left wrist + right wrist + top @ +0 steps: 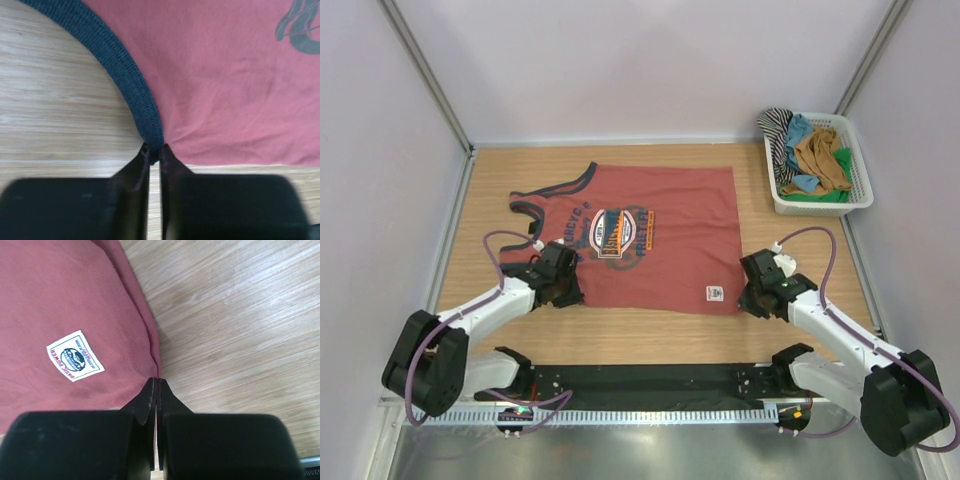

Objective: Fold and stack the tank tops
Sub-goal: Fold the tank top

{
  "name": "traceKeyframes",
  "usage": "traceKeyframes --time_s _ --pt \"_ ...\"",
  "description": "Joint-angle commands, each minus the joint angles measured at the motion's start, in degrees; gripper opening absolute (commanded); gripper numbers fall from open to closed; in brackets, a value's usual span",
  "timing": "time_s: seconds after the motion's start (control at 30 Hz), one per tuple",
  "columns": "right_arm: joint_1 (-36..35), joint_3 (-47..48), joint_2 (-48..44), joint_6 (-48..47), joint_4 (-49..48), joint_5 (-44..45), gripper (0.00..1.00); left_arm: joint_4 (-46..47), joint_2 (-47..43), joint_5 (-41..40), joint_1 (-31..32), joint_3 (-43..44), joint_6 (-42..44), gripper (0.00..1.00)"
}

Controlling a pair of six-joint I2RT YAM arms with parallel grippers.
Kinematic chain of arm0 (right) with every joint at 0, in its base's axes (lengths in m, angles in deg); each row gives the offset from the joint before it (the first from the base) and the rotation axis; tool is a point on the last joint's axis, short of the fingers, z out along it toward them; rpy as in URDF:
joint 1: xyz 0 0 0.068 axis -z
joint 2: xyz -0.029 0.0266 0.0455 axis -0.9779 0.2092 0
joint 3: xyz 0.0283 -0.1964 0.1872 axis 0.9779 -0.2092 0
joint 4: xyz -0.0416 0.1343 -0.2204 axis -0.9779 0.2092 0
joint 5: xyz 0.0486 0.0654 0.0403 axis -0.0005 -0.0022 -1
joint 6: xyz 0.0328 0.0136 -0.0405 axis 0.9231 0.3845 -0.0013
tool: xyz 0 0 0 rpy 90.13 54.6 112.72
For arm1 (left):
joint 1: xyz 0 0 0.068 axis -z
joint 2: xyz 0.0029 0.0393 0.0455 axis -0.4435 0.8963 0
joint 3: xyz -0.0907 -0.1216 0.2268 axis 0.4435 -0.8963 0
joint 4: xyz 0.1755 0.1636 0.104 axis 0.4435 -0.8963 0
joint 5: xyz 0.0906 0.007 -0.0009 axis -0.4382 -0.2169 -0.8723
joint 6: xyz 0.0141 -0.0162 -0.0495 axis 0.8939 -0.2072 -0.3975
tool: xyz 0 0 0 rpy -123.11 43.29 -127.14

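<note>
**Two grippers clamped on the near corners of a flat tank top**

Two arms reach up from the bottom of the overhead view across a wooden table [650,335]. At lower left, the left gripper [155,152] is pinched on the navy trim [125,75] at the near armhole corner of the rust-red tank top [670,240]. At lower right, the right gripper [156,385] has its jaws together on the hem corner, beside a white label [75,356]. The top lies spread flat at centre frame. In the upper right, a white basket [861,175] holds a heap of other tank tops [820,155].
</note>
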Motion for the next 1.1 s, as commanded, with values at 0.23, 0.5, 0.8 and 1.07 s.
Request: traceKeyframes --time_s 0.23,0.5,0.8,1.07 --pt "-0.4 7.2 -4.6 -1.5 4.7 4.0 0.01 -6.7 -9.8 -0.7 1.1 0.9 0.1 0.0" --pt "-0.5 15.9 -0.3 -3.8 7.0 7.4 0.01 -10.1 -10.8 1.0 1.1 7.4 -1.0 0.0" --pt "-0.4 22.1 1.5 -6.2 10.3 7.6 0.01 -14.2 -11.0 2.1 1.1 12.4 -0.6 0.0" --pt "-0.4 14.1 -4.8 -2.5 10.6 2.1 0.01 -13.3 -15.2 4.3 3.8 4.4 -4.0 0.0"
